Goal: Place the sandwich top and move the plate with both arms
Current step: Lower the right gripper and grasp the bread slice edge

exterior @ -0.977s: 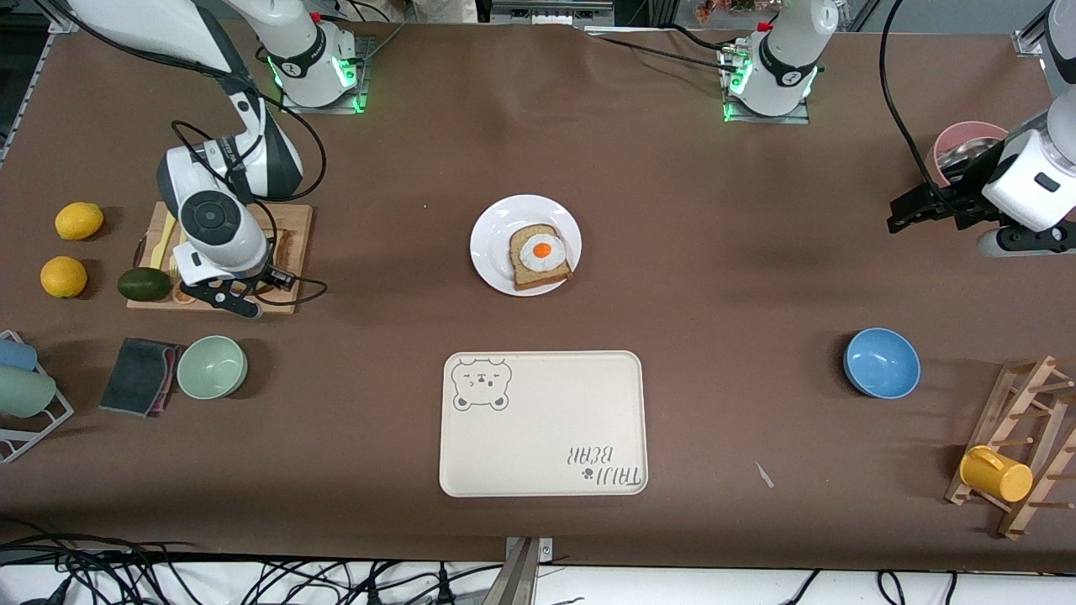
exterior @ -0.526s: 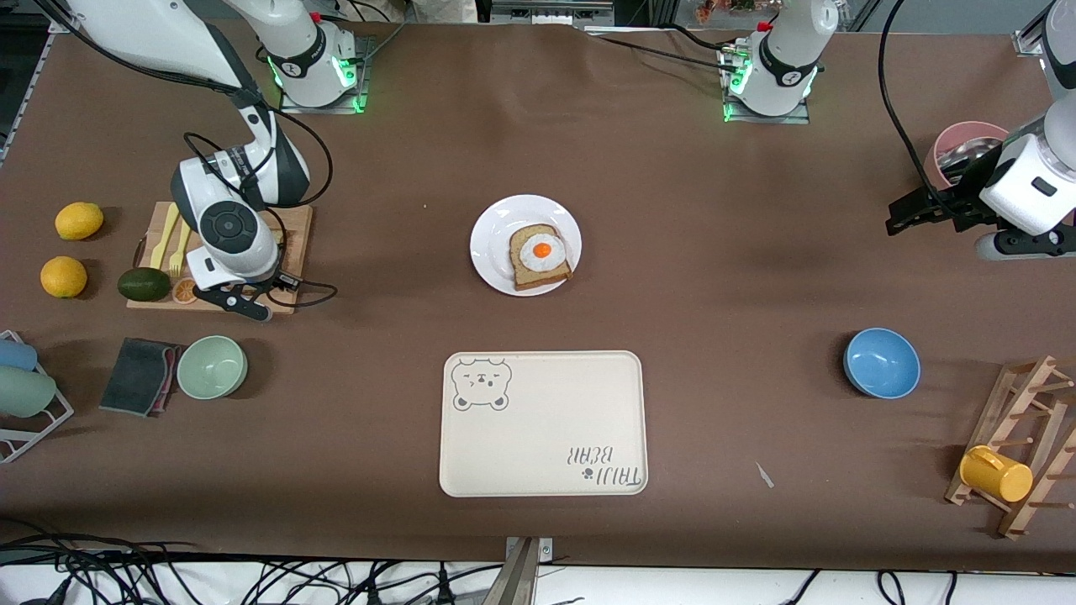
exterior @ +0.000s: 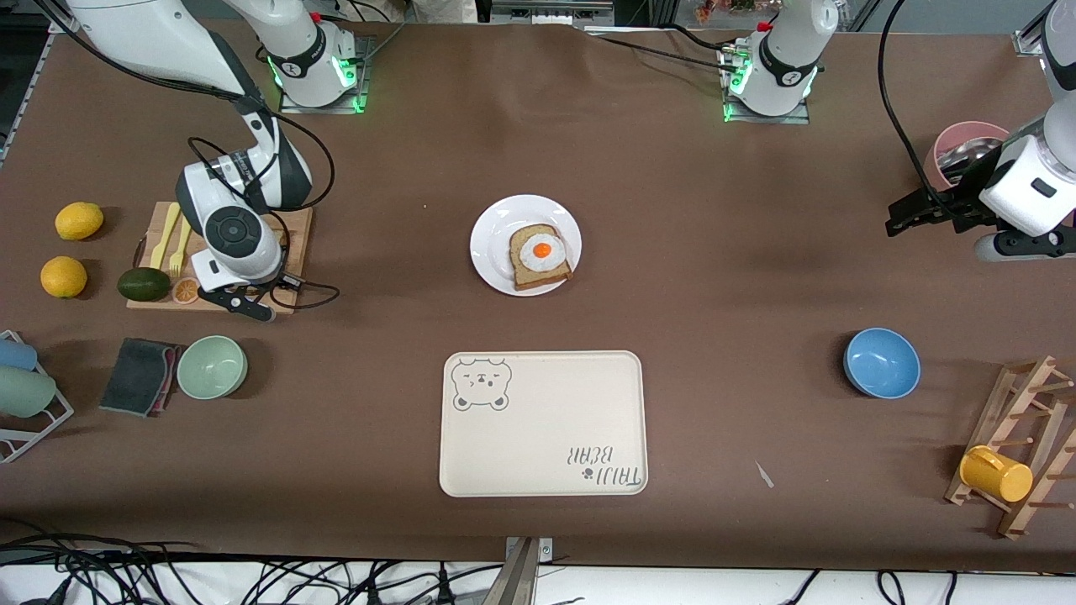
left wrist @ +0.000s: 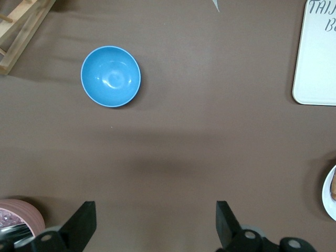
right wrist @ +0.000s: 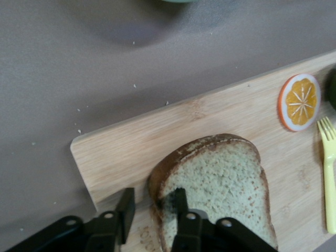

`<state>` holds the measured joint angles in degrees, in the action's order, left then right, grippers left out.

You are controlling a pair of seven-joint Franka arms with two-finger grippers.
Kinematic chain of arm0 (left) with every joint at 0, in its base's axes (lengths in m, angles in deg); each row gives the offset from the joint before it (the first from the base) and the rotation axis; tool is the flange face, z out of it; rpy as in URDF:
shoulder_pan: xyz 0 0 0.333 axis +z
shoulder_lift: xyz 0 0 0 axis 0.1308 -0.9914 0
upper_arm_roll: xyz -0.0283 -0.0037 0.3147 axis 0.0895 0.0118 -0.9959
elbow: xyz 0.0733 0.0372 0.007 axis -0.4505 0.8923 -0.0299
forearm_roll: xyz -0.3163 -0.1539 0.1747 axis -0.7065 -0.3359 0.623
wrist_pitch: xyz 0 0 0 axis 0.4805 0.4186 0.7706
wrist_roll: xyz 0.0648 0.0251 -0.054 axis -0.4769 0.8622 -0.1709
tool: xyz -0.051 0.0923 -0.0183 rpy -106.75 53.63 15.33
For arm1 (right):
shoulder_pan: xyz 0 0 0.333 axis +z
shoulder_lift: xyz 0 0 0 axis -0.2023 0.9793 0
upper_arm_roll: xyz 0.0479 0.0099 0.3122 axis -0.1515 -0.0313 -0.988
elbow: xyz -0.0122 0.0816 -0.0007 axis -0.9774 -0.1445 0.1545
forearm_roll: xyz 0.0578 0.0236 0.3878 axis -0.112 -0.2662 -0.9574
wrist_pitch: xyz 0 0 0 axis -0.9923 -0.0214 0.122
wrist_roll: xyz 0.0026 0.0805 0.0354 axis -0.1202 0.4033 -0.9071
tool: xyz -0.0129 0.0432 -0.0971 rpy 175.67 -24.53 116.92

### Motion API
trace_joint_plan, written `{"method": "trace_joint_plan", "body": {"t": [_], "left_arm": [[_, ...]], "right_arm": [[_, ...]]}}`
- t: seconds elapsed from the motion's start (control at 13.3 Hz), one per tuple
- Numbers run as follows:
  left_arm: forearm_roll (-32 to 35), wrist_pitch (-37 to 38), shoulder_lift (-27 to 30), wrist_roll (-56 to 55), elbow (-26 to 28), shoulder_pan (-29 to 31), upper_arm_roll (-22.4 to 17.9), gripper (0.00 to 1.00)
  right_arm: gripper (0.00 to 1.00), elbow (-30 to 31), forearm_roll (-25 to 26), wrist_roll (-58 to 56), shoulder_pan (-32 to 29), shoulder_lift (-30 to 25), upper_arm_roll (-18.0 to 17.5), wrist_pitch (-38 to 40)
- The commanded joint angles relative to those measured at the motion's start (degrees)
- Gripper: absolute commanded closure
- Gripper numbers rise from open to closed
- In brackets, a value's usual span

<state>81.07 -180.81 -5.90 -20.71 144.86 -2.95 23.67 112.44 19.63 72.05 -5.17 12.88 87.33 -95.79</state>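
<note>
Right arm has lowered a bit toward the cutting board since a second ago, and its jaws have narrowed; left arm unchanged. Sandwich top (right wrist: 220,191) lies flat on the cutting board at the right arm's end of the table, mostly hidden under the arm in the front view. Right gripper (right wrist: 153,207) is down at the slice, one finger (right wrist: 179,205) resting on the crumb face, the other finger (right wrist: 126,207) just outside the crust edge, so the jaws straddle the slice's edge; gap partly narrowed, slice not lifted, firm pinch not certain. Orange slice (right wrist: 300,102) sits on the same board near the bread, a yellow fork beside it. Avocado (exterior: 144,284) touches the board's edge, two lemons (exterior: 71,249) further toward the table end. Plate (exterior: 496,244) sits mid-table, well apart from the board, carrying the egg-topped bread slice (exterior: 540,256). Cream bear tray (exterior: 543,423) lies nearer the front camera than the plate. Green bowl (exterior: 212,366) and dark cloth (exterior: 139,376) sit nearer the camera than the board. Left gripper (left wrist: 156,220) waits in the air with jaws spread wide, holding nothing, over bare table at the left arm's end, next to the pink bowl (exterior: 967,139). Blue bowl (exterior: 881,362) sits on the table nearer the camera than that gripper's spot; wooden rack (exterior: 1027,445) with a yellow cup (exterior: 995,473) near the table corner.
</note>
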Motion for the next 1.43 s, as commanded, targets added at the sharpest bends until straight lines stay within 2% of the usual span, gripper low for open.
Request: {"method": "trace_joint_plan", "body": {"t": [0.0, 0.15, 0.23, 0.3, 0.6, 0.75, 0.83, 1.05, 1.35], "left_arm": [[-1.14, -0.20, -0.07, -0.48, -0.22, 0.09, -0.10, 0.00], [-1.23, -0.20, -0.07, -0.48, -0.22, 0.09, -0.10, 0.00], [-1.14, -0.20, -0.07, -0.48, -0.21, 0.09, -0.10, 0.00], [-1.23, -0.20, -0.07, -0.48, -0.21, 0.09, -0.10, 0.00], [-1.23, -0.20, -0.07, -0.39, -0.21, 0.09, -0.10, 0.00], [-1.23, -0.20, -0.07, -0.39, -0.21, 0.09, -0.10, 0.00], [-1.23, -0.20, -0.07, -0.39, -0.21, 0.09, -0.10, 0.00], [-1.23, -0.20, -0.07, -0.39, -0.21, 0.09, -0.10, 0.00], [-1.14, -0.20, -0.07, -0.39, -0.21, 0.09, -0.10, 0.00]], "right_arm": [[0.78, 0.68, 1.41, 1.38, -0.26, 0.45, 0.24, -1.21], [0.79, 0.68, 1.41, 1.38, -0.26, 0.45, 0.24, -1.04], [0.94, 0.68, 1.49, 1.30, -0.34, 0.54, 0.24, -1.12], [1.00, 0.59, 1.49, 0.95, -0.35, 0.63, 0.24, -0.78], [1.00, -0.02, 1.49, 0.68, -0.26, 0.19, 0.15, 0.19], [1.00, -2.03, 1.41, 0.85, 0.18, -0.43, -0.37, 3.86], [1.00, -4.30, 0.97, 1.20, 0.27, -0.43, -1.24, 8.41], [1.00, -12.21, -0.87, 1.47, 0.44, -0.34, -7.03, 21.52], [1.00, -19.69, -9.38, 4.45, 1.75, 0.01, -12.49, 29.01]]}}
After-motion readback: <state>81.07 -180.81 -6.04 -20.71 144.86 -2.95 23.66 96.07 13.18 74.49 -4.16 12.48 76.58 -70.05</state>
